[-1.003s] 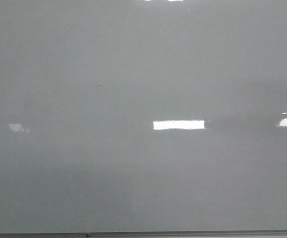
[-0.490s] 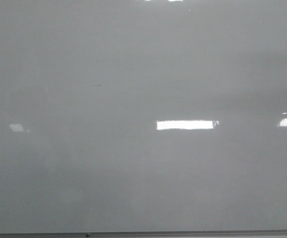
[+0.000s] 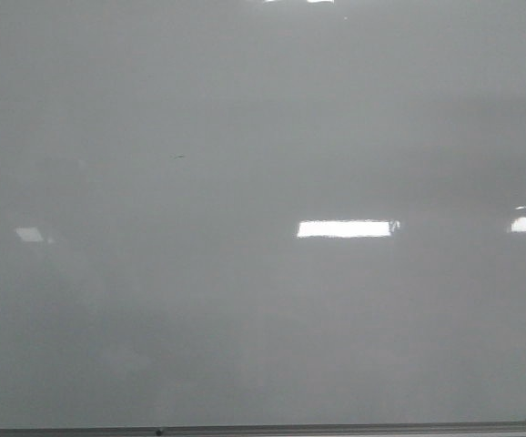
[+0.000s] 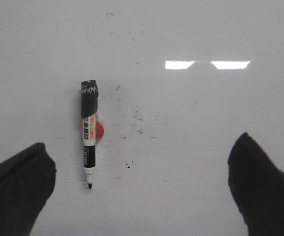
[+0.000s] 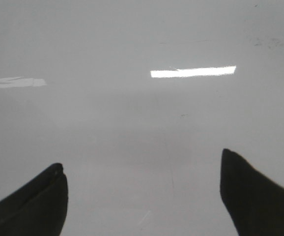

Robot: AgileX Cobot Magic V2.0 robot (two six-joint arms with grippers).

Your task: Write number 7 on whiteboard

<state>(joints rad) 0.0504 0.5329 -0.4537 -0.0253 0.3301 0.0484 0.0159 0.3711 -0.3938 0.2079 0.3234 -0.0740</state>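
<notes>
The whiteboard [image 3: 245, 300] fills the front view, glossy pale grey, with a thin metal bottom edge. No number 7 shows on it; only a tiny dark speck [image 3: 178, 157]. Neither gripper shows in the front view. In the left wrist view a black-and-white marker [image 4: 88, 135] lies uncapped on the white surface [image 4: 181, 147], tip toward the camera, beside a small red spot [image 4: 99, 131]. My left gripper [image 4: 142, 164] is open and empty, the marker lying nearer one finger. My right gripper [image 5: 142, 172] is open and empty over bare white surface [image 5: 142, 113].
Bright rectangular light reflections [image 3: 345, 228] lie on the board. Small black ink specks [image 4: 137, 123] are scattered around the marker in the left wrist view. A faint scratch [image 5: 172, 177] shows in the right wrist view.
The light reflection on the board has shifted a little to the right. Nothing else has visibly moved in the front view.
</notes>
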